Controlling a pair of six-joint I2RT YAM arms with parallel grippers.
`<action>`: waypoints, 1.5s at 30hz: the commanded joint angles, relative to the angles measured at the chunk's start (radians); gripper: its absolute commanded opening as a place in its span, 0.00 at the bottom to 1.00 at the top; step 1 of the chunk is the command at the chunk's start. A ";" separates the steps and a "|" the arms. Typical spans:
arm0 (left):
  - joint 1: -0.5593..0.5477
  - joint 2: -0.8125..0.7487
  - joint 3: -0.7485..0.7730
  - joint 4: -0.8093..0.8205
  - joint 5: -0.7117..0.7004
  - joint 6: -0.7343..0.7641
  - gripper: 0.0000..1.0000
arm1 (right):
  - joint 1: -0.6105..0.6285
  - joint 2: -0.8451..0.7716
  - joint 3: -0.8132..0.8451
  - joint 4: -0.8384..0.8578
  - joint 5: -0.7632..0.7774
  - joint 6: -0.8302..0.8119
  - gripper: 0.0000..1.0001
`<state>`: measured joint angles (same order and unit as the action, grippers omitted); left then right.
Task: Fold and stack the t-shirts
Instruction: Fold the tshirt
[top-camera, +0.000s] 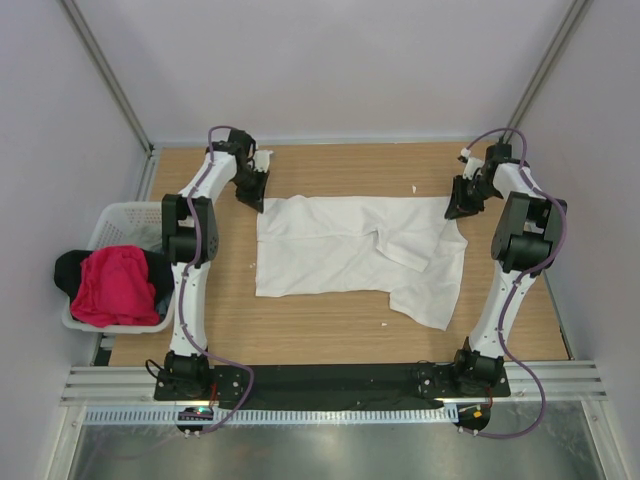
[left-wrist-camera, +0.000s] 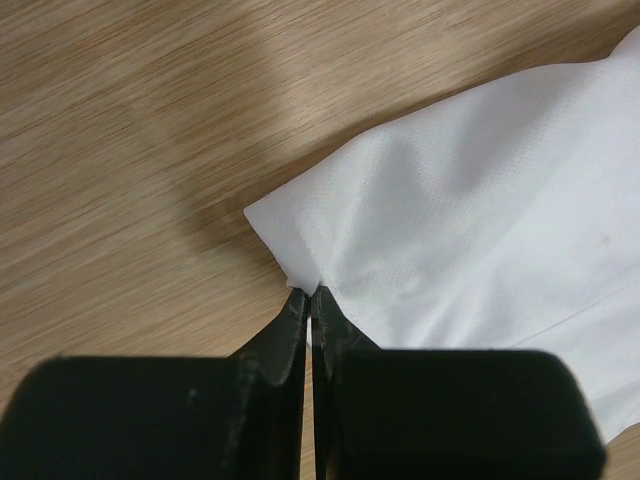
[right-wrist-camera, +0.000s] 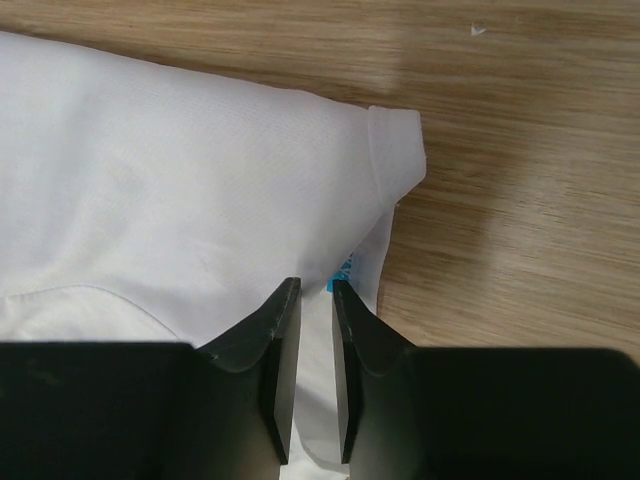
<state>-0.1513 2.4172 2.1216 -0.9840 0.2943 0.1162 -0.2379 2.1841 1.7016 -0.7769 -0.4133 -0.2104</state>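
White cloth t-shirt (top-camera: 350, 245) spread mid-table; left gripper (left-wrist-camera: 308, 293) pinches its far-left corner; right gripper (right-wrist-camera: 315, 286), narrowly parted, straddles the far-right edge, grip unclear.

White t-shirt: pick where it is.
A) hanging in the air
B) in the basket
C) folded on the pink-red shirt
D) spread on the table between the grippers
D: the white t-shirt lies spread on the table, left gripper at one far corner, right gripper at the other.
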 joint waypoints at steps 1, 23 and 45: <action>-0.004 -0.043 -0.006 0.010 -0.012 0.008 0.00 | -0.003 0.000 0.004 0.027 -0.007 0.003 0.19; -0.004 -0.041 -0.006 0.018 -0.069 0.014 0.00 | -0.006 -0.004 0.027 0.027 -0.021 0.000 0.01; -0.001 0.016 0.130 0.036 -0.121 0.049 0.07 | -0.035 -0.015 0.082 0.019 0.021 -0.015 0.02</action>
<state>-0.1524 2.4214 2.2120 -0.9691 0.1932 0.1406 -0.2695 2.2101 1.7325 -0.7658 -0.4099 -0.2119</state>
